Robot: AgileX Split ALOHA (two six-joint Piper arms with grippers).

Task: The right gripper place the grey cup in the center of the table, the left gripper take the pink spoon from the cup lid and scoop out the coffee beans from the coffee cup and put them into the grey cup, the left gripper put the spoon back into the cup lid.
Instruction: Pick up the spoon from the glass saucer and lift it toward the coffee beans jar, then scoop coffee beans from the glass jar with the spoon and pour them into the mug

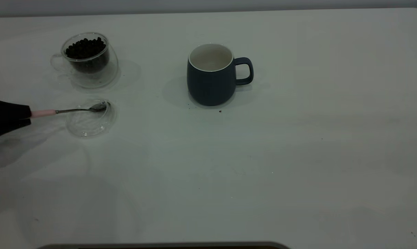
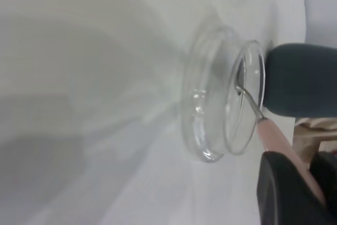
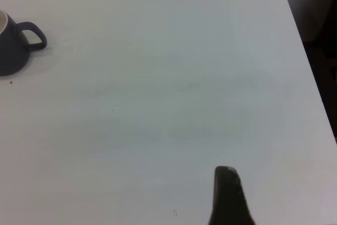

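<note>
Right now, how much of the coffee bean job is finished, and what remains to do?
Done: the grey cup stands near the middle of the table. In hand: the left gripper holds the pink spoon by its handle, its bowl at the cup lid. Left: the grey cup looks empty and the coffee beans fill the coffee cup, so scooping and returning the spoon remain.

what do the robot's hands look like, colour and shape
The left hand is plain matte black, a smooth body tapering like a cone toward its tip, with no markings, cables or sleeves showing. Its fingers look thick, dark and rounded. Of the right hand only one black, blunt-tipped finger shows, equally unmarked.
</note>
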